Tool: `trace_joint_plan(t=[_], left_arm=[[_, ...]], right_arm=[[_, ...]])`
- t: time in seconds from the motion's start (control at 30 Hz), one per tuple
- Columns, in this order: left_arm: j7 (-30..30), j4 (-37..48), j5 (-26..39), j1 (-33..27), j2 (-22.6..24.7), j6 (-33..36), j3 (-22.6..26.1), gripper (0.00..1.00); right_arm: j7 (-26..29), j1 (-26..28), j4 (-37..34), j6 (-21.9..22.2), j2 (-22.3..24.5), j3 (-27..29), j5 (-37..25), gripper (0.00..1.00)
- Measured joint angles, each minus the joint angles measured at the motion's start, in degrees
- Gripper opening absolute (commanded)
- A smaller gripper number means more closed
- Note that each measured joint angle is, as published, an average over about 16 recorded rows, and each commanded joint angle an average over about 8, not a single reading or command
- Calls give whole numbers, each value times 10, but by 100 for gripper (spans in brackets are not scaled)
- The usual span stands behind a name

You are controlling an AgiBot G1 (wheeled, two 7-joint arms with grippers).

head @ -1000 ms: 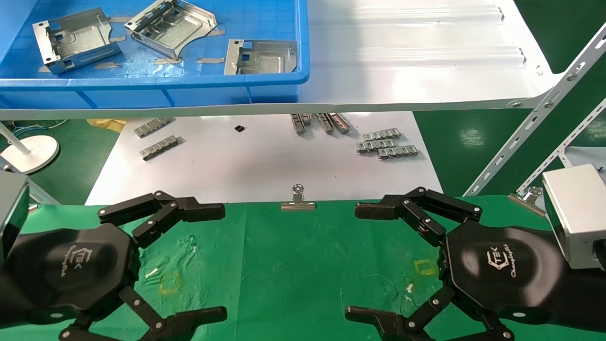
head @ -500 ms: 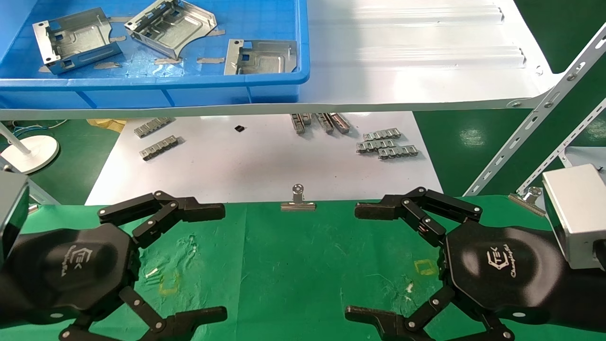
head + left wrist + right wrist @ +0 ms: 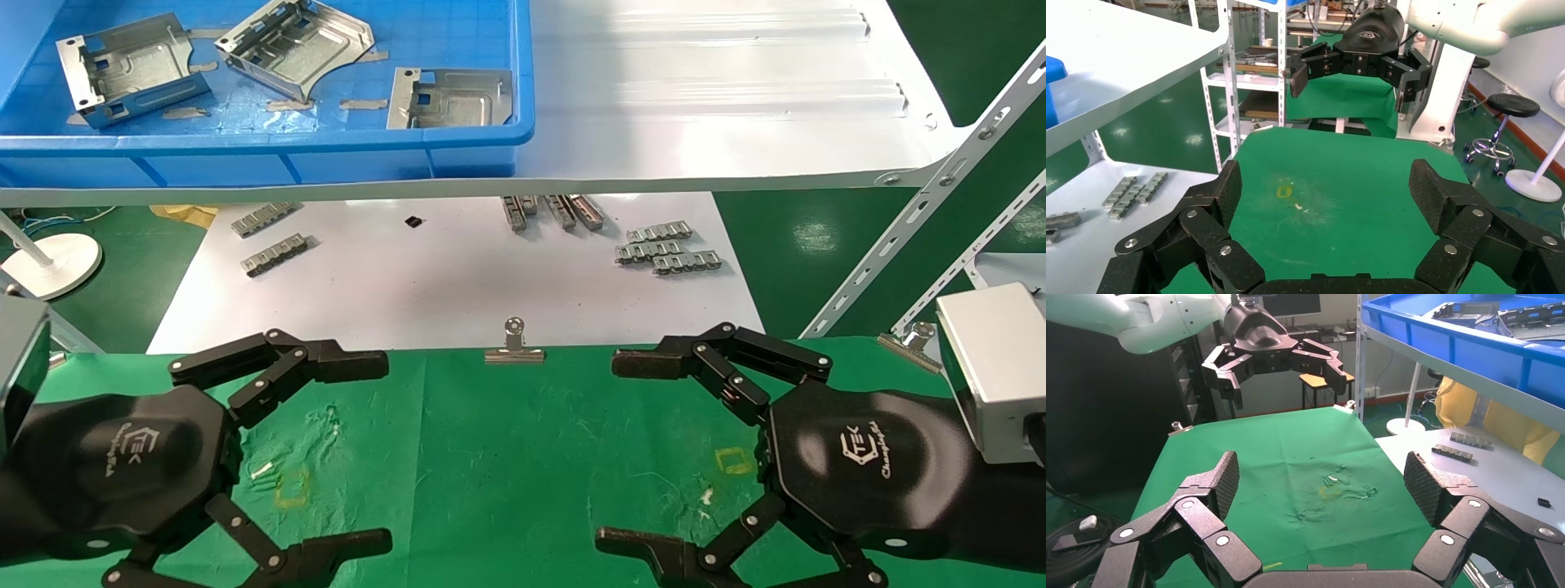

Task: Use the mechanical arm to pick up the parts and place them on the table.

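Three grey sheet-metal parts lie in a blue bin (image 3: 327, 143) on the upper shelf: one at the left (image 3: 131, 69), one in the middle (image 3: 294, 45), one at the right (image 3: 449, 98). The green cloth table (image 3: 507, 457) bears yellow square outlines (image 3: 292, 487) and holds no part. My left gripper (image 3: 386, 451) hovers open and empty over the table's left side. My right gripper (image 3: 609, 451) hovers open and empty over its right side. The wrist views show each gripper, left (image 3: 1324, 190) and right (image 3: 1321, 478), wide open over bare cloth.
A glossy white shelf board (image 3: 719, 98) carries the bin, above a matte white sheet (image 3: 458, 286) with small chain-link strips (image 3: 666, 249). A binder clip (image 3: 514, 347) holds the cloth's far edge. Slotted shelf rails (image 3: 940, 188) slant at the right.
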Motion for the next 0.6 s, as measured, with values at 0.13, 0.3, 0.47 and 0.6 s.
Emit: trace_joint_plan(t=[0.13, 0.3, 0.47, 0.6], left_arm=[[0, 0, 0, 0, 0, 0, 0, 100], [0, 0, 0, 0, 0, 0, 0, 100], [0, 0, 0, 0, 0, 0, 0, 100], [0, 0, 0, 0, 0, 0, 0, 100]], right_arm=[[0, 0, 0, 0, 0, 0, 0, 0], [0, 0, 0, 0, 0, 0, 0, 0], [0, 0, 0, 0, 0, 0, 0, 0], [0, 0, 0, 0, 0, 0, 0, 0]])
